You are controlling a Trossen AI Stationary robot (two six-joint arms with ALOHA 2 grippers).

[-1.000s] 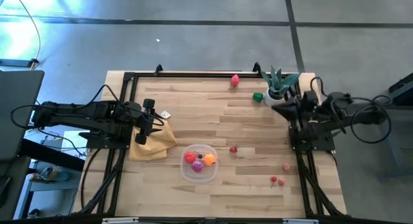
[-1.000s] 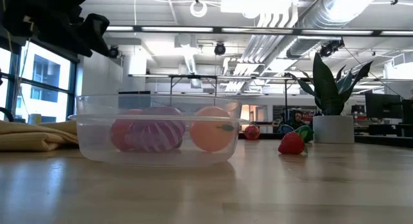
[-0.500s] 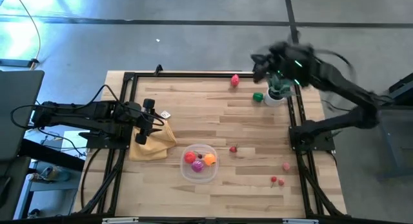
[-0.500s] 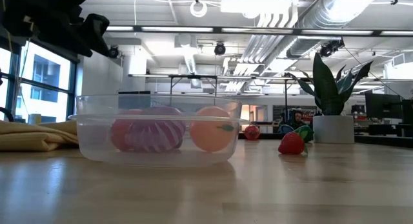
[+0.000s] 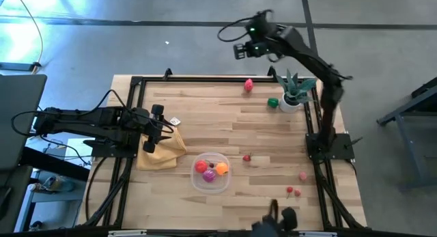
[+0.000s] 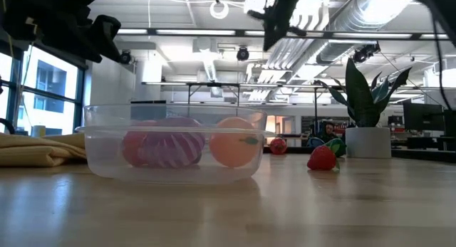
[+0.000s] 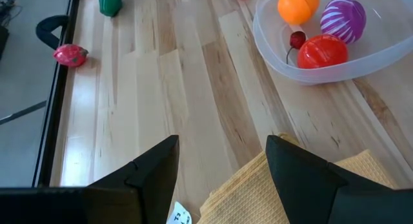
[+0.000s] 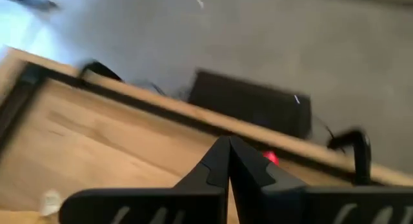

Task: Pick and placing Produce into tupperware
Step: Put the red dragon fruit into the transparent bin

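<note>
The clear tupperware (image 5: 210, 173) stands on the table's near middle, holding a red fruit (image 7: 322, 51), a striped purple one (image 7: 343, 17), an orange one (image 7: 298, 4) and a cherry. Loose produce lies on the wood: a pink-red piece (image 5: 248, 85) by the far edge, a green piece (image 5: 273, 102), a small strawberry (image 5: 247, 157), a pink piece (image 5: 302, 175) and cherries (image 5: 293, 191). My left gripper (image 7: 222, 161) hovers open over the yellow cloth (image 5: 162, 152), left of the tupperware. My right gripper (image 8: 227, 153) is shut on nothing, raised high beyond the table's far edge (image 5: 247, 48).
A spiky potted plant (image 5: 295, 92) in a white pot stands at the far right corner, beside the green piece. A black frame (image 5: 205, 80) rims the table. Bare wood stretches between the tupperware and the far edge.
My right arm has swung out from its folded place at the table's right edge, sinking a little and reaching leftward past the far edge above the plant. The left arm and all produce have stayed put.
</note>
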